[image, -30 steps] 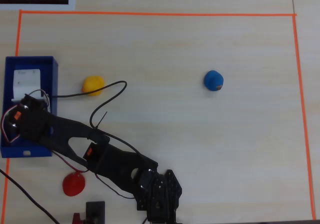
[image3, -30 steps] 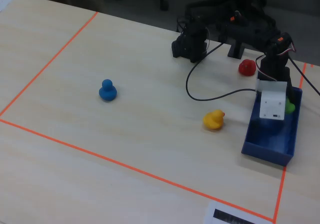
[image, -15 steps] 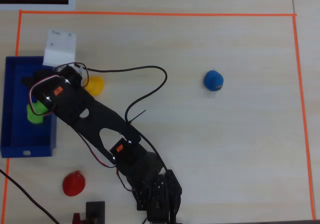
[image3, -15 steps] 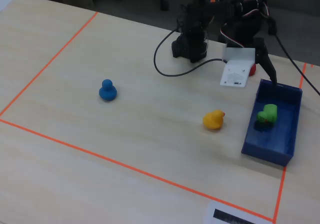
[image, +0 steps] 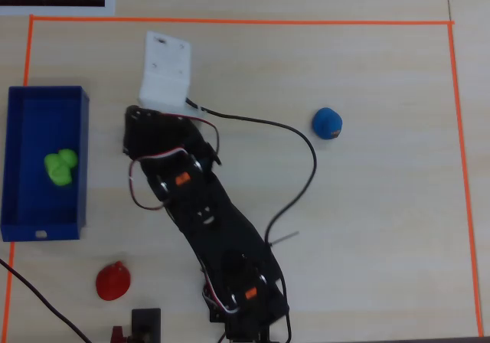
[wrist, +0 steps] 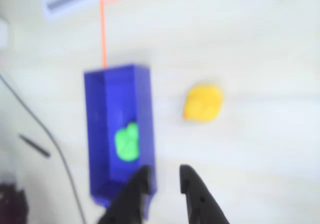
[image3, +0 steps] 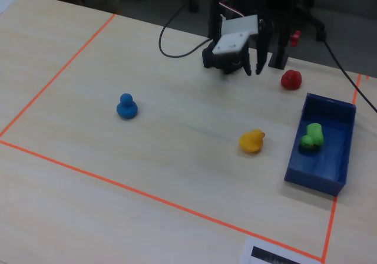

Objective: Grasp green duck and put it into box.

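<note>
The green duck [image: 60,167] lies inside the blue box [image: 83,159] at the left of the overhead view, free of the gripper. The wrist view shows the green duck [wrist: 126,141] low in the box [wrist: 142,114], with my gripper [wrist: 165,173] above the box's near right corner, open and empty. In the fixed view the gripper [image3: 254,68] hangs high over the table, well left of the box [image3: 315,181] and the duck [image3: 310,137].
A yellow duck [image3: 252,141] sits just left of the box in the fixed view; the arm hides it from overhead. A blue duck [image: 327,122] and a red duck [image: 113,281] stand further off. Orange tape [image: 230,21] borders the area. A black cable [image: 302,140] trails from the arm.
The arm swung away from over the box toward the table's middle and rose. The green duck, let go, stays in the box. The yellow duck is now covered by the arm overhead.
</note>
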